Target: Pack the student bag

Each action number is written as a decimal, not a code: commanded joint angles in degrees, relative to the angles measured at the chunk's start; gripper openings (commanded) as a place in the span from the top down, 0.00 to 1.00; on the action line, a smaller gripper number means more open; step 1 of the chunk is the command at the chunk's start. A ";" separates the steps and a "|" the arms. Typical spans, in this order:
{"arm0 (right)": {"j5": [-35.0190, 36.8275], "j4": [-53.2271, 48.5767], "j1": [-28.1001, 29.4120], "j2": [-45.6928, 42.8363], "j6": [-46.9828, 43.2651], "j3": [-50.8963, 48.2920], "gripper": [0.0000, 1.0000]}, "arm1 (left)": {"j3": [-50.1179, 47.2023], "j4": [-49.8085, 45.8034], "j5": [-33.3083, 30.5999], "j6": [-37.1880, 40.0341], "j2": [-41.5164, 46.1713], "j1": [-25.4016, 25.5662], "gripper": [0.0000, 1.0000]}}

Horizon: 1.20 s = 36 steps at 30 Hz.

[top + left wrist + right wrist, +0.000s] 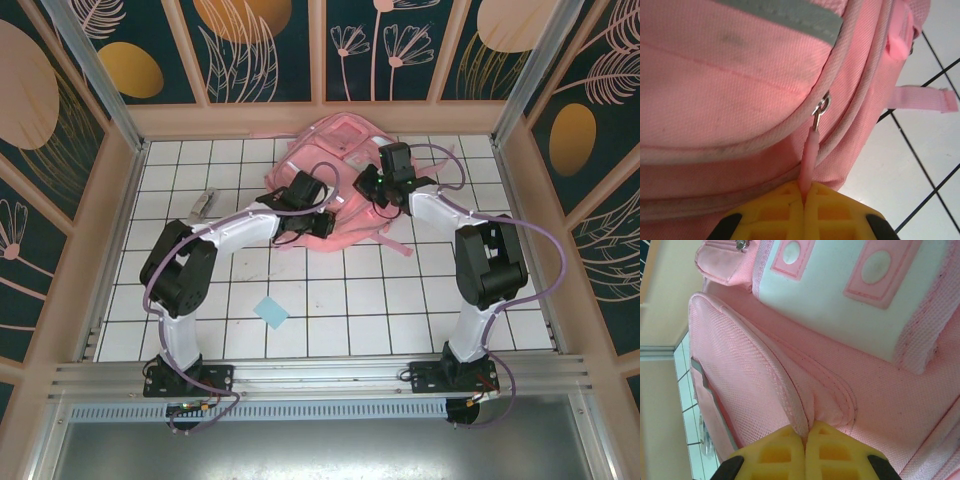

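The student bag (345,140), a big pink backpack, lies at the back middle of the tiled table. My left gripper (322,212) is at its near side. In the left wrist view the yellow fingers (785,210) of this gripper (804,192) are shut on the pink zip pull (810,155), which hangs from a metal slider ring (821,107) on the bag's curved zip. My right gripper (372,192) is at the bag's right side. In the right wrist view that gripper (805,432) is shut on a fold of the bag's pink fabric (825,410), beside a mesh side pocket (740,375).
A small light-blue card (270,312) lies on the white tiles near the front middle. A grey object (203,205) rests on the tiles left of the bag. A pink strap (395,245) trails toward the front. Walls enclose the table on three sides.
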<state>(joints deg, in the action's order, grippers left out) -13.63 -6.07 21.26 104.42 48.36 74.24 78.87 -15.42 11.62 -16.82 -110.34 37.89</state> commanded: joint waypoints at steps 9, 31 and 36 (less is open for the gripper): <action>-0.79 5.45 -0.85 -0.92 -0.78 -0.79 1.00 | 7.88 -0.11 -2.86 -2.89 -6.21 -0.55 0.66; -0.92 6.07 -1.03 -0.63 -0.90 -1.52 1.00 | 8.25 -0.40 -12.41 -3.52 -7.12 -0.57 1.00; 0.62 6.13 -3.06 -2.16 -1.60 -3.41 1.00 | 2.85 -3.78 -13.66 -1.62 -3.11 -0.94 1.00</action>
<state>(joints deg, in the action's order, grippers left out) -14.28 -2.28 20.60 104.86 48.34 71.85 84.82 -17.02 4.54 -19.53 -116.55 38.70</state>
